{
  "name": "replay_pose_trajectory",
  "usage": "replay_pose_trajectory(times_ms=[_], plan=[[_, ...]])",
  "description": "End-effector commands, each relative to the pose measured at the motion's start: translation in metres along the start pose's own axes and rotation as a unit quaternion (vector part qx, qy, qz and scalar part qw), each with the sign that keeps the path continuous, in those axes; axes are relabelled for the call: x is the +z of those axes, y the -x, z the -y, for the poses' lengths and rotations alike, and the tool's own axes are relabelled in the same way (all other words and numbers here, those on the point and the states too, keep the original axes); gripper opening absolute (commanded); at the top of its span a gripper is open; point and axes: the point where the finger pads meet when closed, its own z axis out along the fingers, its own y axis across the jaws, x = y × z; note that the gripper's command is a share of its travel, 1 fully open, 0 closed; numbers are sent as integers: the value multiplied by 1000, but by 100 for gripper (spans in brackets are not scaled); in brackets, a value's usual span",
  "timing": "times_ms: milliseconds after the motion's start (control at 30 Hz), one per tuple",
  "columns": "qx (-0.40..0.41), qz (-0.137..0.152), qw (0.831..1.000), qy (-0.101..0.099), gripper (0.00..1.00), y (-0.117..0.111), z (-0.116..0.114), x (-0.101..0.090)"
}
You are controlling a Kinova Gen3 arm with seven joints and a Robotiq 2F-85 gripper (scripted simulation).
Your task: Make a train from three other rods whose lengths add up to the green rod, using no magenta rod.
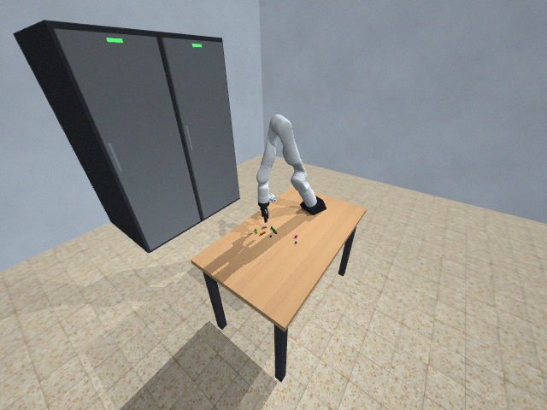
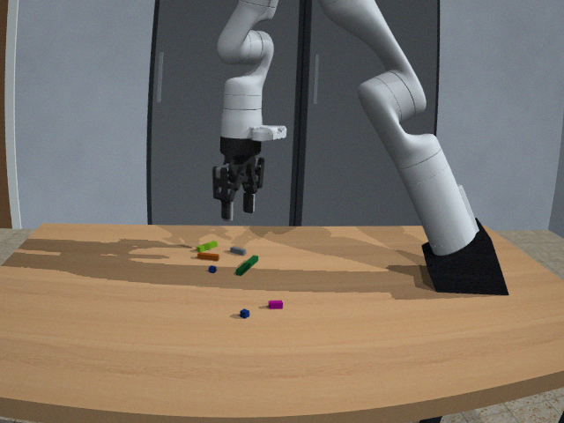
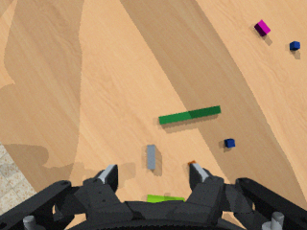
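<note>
My gripper point(image 1: 265, 219) point(image 2: 238, 211) point(image 3: 153, 174) is open, empty and well above the table, over the rod group. The grey rod point(image 2: 237, 250) point(image 3: 151, 157) lies flat between the green and lime rods in the wrist view. The green rod point(image 2: 247, 265) point(image 3: 190, 115) lies apart from it. The orange rod point(image 2: 208, 256) is mostly hidden by a finger in the wrist view. The lime rod point(image 2: 207, 246) point(image 3: 165, 198) is partly hidden there by the gripper. One blue rod point(image 2: 211, 269) point(image 3: 229, 143) lies near the orange rod, another blue rod point(image 2: 244, 313) point(image 3: 295, 46) farther off. No rods are joined end to end.
The magenta rod point(image 2: 275, 304) point(image 3: 262, 28) lies near the farther blue rod. The arm's black base point(image 1: 313, 205) point(image 2: 464, 273) stands on the wooden table point(image 1: 282, 282) point(image 2: 341, 350). A dark cabinet point(image 1: 110, 110) stands behind. Arm shadows cross the rod group.
</note>
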Motion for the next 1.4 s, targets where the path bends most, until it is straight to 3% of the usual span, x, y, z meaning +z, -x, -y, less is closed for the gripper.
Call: replay_pose_trajectory(times_ms=[0, 1367], plan=[[-5, 1, 1000, -1, 24, -1, 2, 0], [-3, 1, 1000, -1, 24, 0, 3, 5]])
